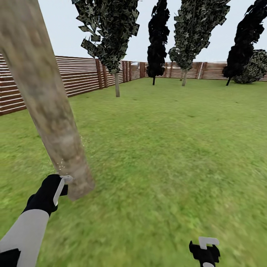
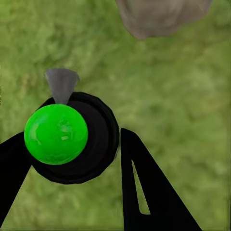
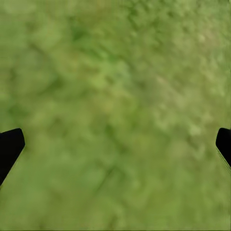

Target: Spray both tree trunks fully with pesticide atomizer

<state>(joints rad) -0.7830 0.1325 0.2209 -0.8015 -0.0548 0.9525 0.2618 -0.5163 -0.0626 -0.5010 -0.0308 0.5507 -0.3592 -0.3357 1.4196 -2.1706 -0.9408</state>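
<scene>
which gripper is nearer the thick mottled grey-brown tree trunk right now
Left. The left gripper is right beside the base of the thick mottled grey-brown tree trunk, holding a black sprayer with a green ball. The right gripper hangs well off to the trunk's right, over grass.

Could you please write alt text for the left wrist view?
Two black fingers grip a round black atomizer with a bright green cap, seen from above. Blurred lawn lies beneath, with the tree trunk's base close by.
</scene>
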